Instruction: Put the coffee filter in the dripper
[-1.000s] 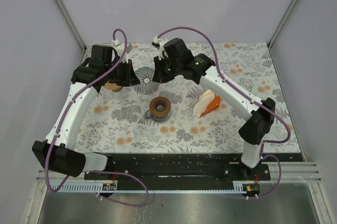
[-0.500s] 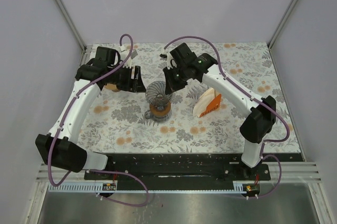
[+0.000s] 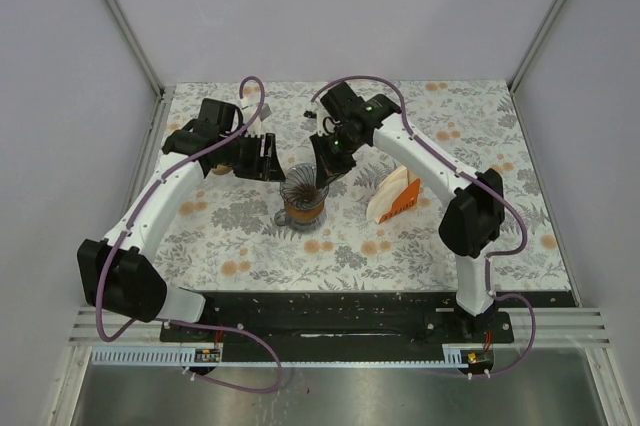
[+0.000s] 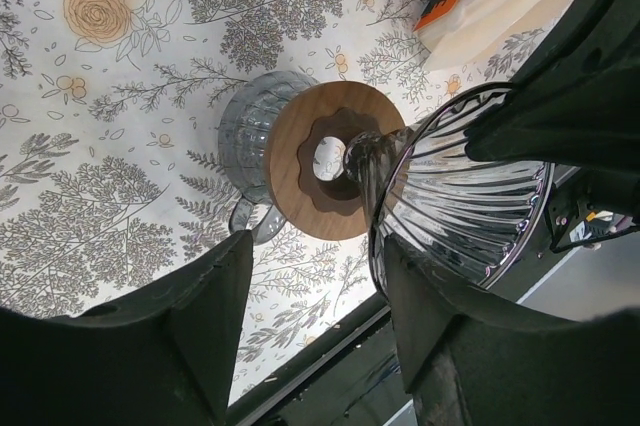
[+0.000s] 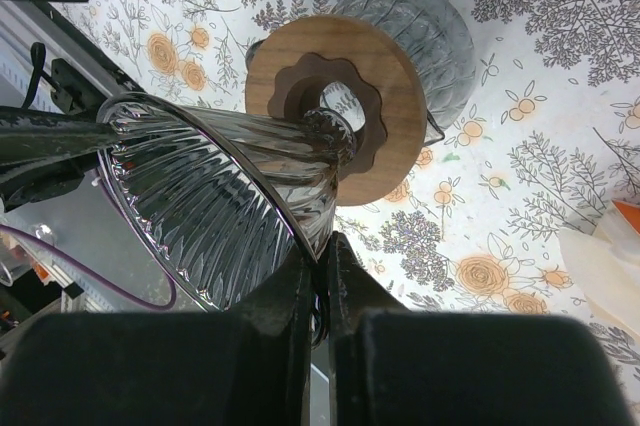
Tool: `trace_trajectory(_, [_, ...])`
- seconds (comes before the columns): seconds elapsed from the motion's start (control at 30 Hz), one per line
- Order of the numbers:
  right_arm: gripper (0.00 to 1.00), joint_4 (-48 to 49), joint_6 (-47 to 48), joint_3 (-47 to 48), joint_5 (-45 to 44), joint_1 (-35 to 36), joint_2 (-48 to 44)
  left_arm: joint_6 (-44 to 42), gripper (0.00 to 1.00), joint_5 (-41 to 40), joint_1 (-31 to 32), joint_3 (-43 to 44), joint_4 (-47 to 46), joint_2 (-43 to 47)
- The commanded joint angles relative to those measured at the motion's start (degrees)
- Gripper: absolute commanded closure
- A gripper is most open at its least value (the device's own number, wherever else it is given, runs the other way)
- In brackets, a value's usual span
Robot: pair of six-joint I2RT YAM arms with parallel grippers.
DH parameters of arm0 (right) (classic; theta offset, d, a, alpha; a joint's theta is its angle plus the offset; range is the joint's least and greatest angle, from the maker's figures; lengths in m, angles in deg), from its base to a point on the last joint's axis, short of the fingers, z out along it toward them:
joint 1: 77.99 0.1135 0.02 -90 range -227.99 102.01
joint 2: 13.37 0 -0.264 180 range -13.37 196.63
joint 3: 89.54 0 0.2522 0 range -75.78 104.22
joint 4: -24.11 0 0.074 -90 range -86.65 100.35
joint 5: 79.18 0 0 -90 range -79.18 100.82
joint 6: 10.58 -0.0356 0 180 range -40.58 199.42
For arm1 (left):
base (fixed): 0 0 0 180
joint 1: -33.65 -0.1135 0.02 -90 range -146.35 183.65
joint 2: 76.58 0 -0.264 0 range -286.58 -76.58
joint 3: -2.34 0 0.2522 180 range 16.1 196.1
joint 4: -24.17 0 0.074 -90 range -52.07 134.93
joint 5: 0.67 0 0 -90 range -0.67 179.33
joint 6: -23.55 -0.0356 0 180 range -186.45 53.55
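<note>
the near side of the glass dripper [image 3: 303, 186] is open over the table [image 3: 300, 256], but the left gripper [image 3: 266, 158] crowds its left and the right gripper [image 3: 322, 172] (pinching the rim) blocks its right.

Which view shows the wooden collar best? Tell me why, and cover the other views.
Left wrist: the wooden collar faces the camera, scalloped opening mostly clear of the glass cone. Right wrist shows it large, but the cone's stem crosses the opening. Top external: just a brown sliver beneath the cone.

Right tool [image 5: 322, 246] pinches glass dripper [image 5: 215, 196] above wooden collar [image 5: 400, 106].
</note>
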Motion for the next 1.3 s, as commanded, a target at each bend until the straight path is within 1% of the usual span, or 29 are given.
trace_trajectory(0.0, [1.00, -0.8, 0.4, 4.4, 3.7, -0.1, 0.6, 2.4, 0.43, 0.4, 0.3, -1.3, -5.2, 0.6])
trace_trajectory(0.13, [1.00, -0.9, 0.8, 4.7, 3.8, -0.1, 1.6, 2.9, 0.44, 0.4, 0.5, -3.5, -6.4, 1.3])
trace_trajectory(0.27, [1.00, -0.8, 1.3, 5.0, 3.4, -0.1, 2.7, 4.3, 0.46, 0.0, 0.5, -7.8, -10.2, 3.1])
trace_trajectory(0.43, [1.00, -0.8, 1.8, 5.4, 3.8, -0.2, 4.5, 4.2, 0.47, -0.5, 0.5, -7.6, -10.6, 3.8])
trace_trajectory(0.57, [1.00, -0.5, 2.0, 5.2, 4.6, -0.4, 5.2, 4.5, 0.50, -1.0, 0.5, -9.6, -11.8, 4.0])
trace_trajectory(0.8, [1.00, -0.4, 2.4, 3.7, 6.3, -1.2, 6.2, 4.8, 0.65, -0.9, 1.0, -11.3, -12.6, 1.9])
trace_trajectory(1.0, [1.00, 0.9, 2.7, 1.7, 6.9, -1.8, 6.9, 5.0, 0.88, -1.0, 1.3, -11.9, -12.6, -1.2])
trace_trajectory(1.1, [1.00, 1.8, 2.7, -0.8, 6.7, -2.6, 7.1, 4.9, 1.00, -1.4, 1.3, -13.4, -12.6, -2.3])
trace_trajectory(1.27, [1.00, 2.3, 3.0, -3.1, 5.1, -3.1, 7.8, 2.9, 1.00, -3.9, 1.5, -15.6, -11.3, -3.3])
